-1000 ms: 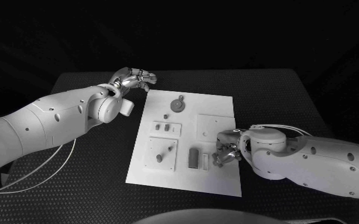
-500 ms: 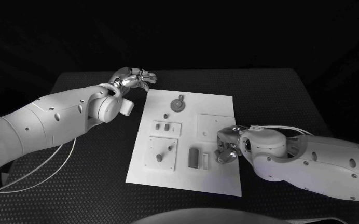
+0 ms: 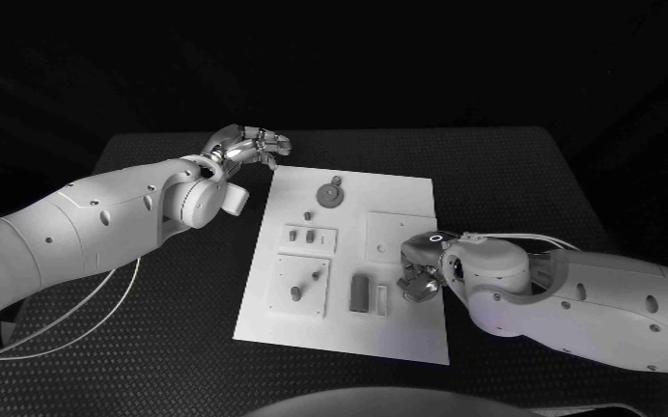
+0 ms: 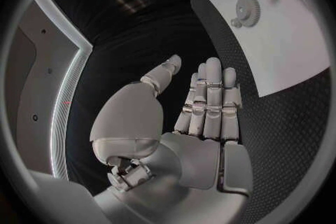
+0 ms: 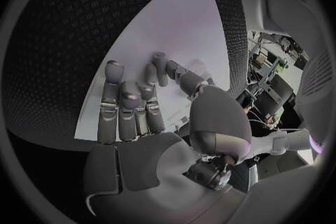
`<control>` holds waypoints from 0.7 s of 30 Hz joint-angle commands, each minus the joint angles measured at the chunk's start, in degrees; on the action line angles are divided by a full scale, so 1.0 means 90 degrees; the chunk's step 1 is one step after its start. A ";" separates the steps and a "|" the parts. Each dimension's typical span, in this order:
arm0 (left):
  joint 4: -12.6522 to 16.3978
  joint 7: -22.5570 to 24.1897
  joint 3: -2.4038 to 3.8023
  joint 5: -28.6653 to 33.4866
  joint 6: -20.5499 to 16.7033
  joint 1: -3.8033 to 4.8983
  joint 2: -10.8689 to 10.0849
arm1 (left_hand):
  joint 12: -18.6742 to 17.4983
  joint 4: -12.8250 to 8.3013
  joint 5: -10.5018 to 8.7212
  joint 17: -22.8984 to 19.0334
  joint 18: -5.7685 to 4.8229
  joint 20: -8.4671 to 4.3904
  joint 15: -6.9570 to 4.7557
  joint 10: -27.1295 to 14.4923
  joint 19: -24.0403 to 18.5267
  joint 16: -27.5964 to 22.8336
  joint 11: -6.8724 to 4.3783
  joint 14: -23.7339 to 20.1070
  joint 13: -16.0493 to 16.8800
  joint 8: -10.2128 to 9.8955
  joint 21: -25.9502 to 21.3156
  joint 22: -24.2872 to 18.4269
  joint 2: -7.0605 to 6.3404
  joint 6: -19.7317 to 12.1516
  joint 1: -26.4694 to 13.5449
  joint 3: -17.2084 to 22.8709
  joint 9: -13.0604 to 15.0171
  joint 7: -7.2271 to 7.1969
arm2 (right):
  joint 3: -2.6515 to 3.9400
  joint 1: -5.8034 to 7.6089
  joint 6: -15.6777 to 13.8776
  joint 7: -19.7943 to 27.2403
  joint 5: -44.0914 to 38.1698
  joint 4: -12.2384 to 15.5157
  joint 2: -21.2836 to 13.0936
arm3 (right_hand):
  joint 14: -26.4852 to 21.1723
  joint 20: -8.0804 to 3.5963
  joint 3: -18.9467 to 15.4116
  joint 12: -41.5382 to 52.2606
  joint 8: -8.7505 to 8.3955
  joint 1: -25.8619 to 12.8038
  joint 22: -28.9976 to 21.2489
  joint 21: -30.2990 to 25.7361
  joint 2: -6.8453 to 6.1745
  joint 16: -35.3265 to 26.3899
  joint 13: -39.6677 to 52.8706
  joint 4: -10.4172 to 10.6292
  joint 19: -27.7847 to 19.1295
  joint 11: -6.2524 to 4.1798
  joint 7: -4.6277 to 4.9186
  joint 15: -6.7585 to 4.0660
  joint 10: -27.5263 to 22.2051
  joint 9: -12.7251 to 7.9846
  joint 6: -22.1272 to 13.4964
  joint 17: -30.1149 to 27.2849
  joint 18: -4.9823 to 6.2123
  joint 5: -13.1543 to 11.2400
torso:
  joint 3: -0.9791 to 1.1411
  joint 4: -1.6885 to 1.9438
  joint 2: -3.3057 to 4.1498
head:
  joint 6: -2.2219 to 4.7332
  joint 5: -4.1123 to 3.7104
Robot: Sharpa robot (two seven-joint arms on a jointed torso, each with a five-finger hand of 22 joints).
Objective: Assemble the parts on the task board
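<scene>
The white task board (image 3: 403, 338) lies in the middle of the black table. On it are a grey gear (image 3: 330, 193), a small slotted plate (image 3: 309, 237), a plate with pegs (image 3: 302, 285) and two upright bars (image 3: 361, 291). My left hand (image 3: 248, 145) hovers just past the board's far left corner, fingers straight and thumb apart, holding nothing (image 4: 203, 106). The gear (image 4: 247, 8) lies ahead of it on the board (image 4: 294, 50). My right hand (image 3: 416, 278) is at the board's right edge beside the bars. Its fingers (image 5: 133, 106) stretch over the board (image 5: 175, 28) with a small grey part in them.
A square white plate (image 3: 397, 234) lies on the board just beyond my right hand. Black textured table (image 3: 167, 340) surrounds the board on all sides. A thin white cable (image 3: 84, 325) trails under my left arm.
My right hand has crept slightly left and away from me along the board's right edge. The left hand has stayed where it was.
</scene>
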 commanded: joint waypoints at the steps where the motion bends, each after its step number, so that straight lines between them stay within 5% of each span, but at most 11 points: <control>1: 0.0022 0.0035 0.0004 0.0029 0.0093 0.0009 0.0004 | 0.0013 0.0040 -0.0029 0.0009 0.0111 -0.0020 0.0027 -0.0036 0.0043 -0.0038 -0.0002 -0.0002 -0.0001 0.0010 -0.0021 0.0007 0.0004 -0.0023 -0.0084 -0.0001 0.0008 -0.0005 | -0.0024 -0.0028 -0.0010 -0.0170 0.0140 -0.0138 -0.0038 | 0.0065 0.0036 0.0219 -0.0004 -0.0509 0.0318 0.0114 0.0039 0.0449 -0.0022 0.0008 -0.0215 -0.0006 -0.0009 0.0354 -0.0014 0.0077 -0.1198 -0.0252 0.0014 0.0113 0.0114 | 0.0002 0.0004 -0.0001 | 0.0002 0.0002; 12: 0.0019 0.0026 0.0004 0.0029 0.0107 0.0009 0.0009 | 0.0015 0.0041 -0.0028 0.0012 0.0112 -0.0021 0.0026 -0.0034 0.0044 -0.0040 -0.0003 -0.0002 -0.0001 0.0011 -0.0023 0.0010 0.0003 -0.0023 -0.0083 0.0000 0.0009 -0.0005 | -0.0019 -0.0023 -0.0460 -0.0144 0.2378 -0.0158 -0.0153 | 0.0126 0.0035 0.0282 0.0009 -0.0458 0.0294 0.0116 0.0082 0.0586 -0.0019 0.0011 -0.0299 0.0043 -0.0042 0.0318 -0.0046 0.0161 -0.1245 -0.0148 0.0030 0.0113 0.0410 | 0.0006 -0.0001 -0.0001 | -0.0004 0.0010; 21: 0.0021 0.0023 0.0004 0.0028 0.0109 0.0009 0.0012 | 0.0017 0.0039 -0.0026 0.0014 0.0113 -0.0022 0.0024 -0.0033 0.0044 -0.0040 -0.0004 -0.0001 0.0000 0.0013 -0.0024 0.0013 0.0002 -0.0022 -0.0077 0.0002 0.0010 -0.0006 | -0.0007 0.0133 -0.1636 -0.0015 0.3737 0.0032 -0.0376 | 0.0142 0.0026 0.0287 0.0014 -0.0431 0.0268 0.0112 0.0093 0.0558 -0.0024 0.0015 -0.0301 0.0059 -0.0060 0.0300 -0.0063 0.0186 -0.1255 -0.0102 0.0033 0.0113 0.0490 | 0.0001 -0.0004 0.0000 | -0.0014 0.0004</control>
